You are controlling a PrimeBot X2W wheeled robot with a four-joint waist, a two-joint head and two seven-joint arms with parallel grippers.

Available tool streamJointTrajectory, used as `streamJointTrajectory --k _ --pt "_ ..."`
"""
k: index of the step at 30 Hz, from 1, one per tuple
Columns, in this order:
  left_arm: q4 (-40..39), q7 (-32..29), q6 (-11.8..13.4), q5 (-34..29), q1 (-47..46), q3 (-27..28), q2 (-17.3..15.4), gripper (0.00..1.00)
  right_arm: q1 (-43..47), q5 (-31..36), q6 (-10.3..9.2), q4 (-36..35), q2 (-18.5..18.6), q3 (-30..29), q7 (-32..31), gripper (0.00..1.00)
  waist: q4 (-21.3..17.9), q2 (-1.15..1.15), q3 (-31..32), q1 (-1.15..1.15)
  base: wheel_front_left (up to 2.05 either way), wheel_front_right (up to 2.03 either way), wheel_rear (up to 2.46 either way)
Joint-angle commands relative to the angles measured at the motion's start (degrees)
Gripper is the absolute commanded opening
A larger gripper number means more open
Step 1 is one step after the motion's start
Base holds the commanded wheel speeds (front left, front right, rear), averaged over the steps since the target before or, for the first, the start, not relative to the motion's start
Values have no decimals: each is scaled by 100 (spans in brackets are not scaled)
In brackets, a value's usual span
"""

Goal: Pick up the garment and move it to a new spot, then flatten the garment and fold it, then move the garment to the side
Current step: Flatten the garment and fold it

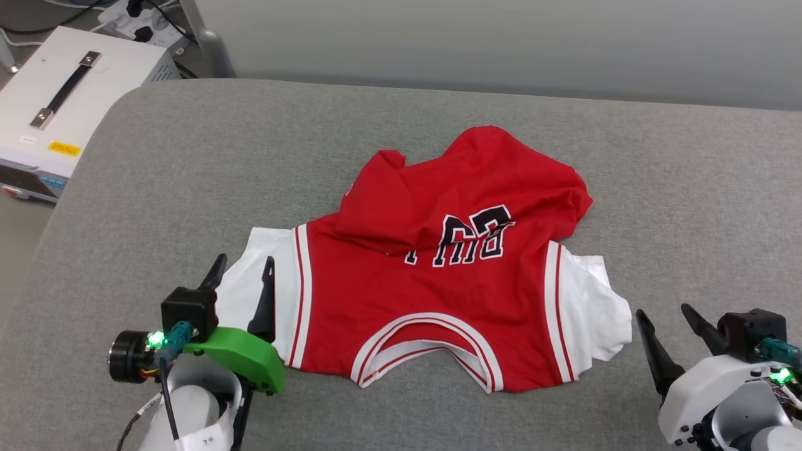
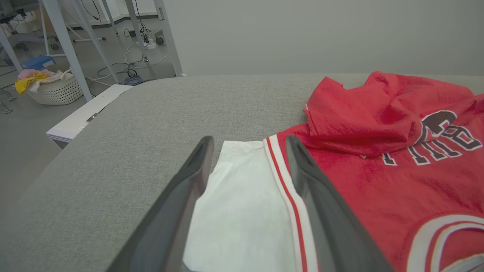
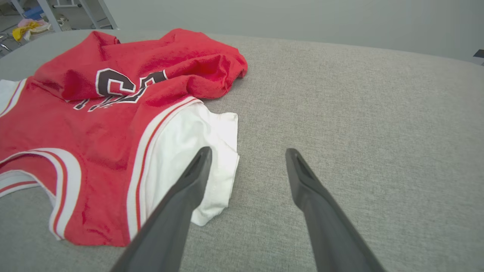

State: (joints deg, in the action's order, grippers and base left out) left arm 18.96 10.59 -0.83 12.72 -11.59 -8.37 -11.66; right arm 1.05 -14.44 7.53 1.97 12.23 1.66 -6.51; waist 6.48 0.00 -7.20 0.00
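While the rumpled, white-sleeved red jersey T-shirt (image 1: 432, 294) lay on the grey padded table (image 1: 188, 156), the left gripper (image 1: 245, 263) and right gripper (image 1: 663, 311) hung spread at its 2 sleeves, probably to flatten it.

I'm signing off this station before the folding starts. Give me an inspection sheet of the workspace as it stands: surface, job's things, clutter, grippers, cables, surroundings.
Surface: grey padded table, with a rounded corner at the far left.
Job's things: red shirt, collar towards the robot, far hem bunched back over the lettering, white sleeves spread out.
Clutter: nothing seen on the table.
Grippers: left gripper open, fingers over the left sleeve; right gripper open beside the right sleeve; nothing held.
Cables: power strip with plugs; loose floor cables.
Surroundings: white box with a black handle beside the table; laundry basket on the floor; grey wall behind.
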Motion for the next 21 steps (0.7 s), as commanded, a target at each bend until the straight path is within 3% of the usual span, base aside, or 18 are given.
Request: streamJointTrajectory --k 1,9,18,21 --pt "-103 132 -66 -41 -40 -65 62 100 4 -79 -4 -60 137 73 -275 100 173 0 87 0 0 0 0" --pt "-568 375 -169 -146 142 -359 236 100 -408 -464 -4 -165 706 373 -2396 100 512 0 83 0 0 0 0" --pt "-657 410 -195 -166 100 -495 279 100 -994 -559 -4 28 598 73 -4400 100 885 0 -147 0 0 0 0" --pt "-663 417 -183 -160 63 -503 294 100 -1104 -455 -4 189 560 -11 -4687 100 986 0 -241 0 0 0 0"
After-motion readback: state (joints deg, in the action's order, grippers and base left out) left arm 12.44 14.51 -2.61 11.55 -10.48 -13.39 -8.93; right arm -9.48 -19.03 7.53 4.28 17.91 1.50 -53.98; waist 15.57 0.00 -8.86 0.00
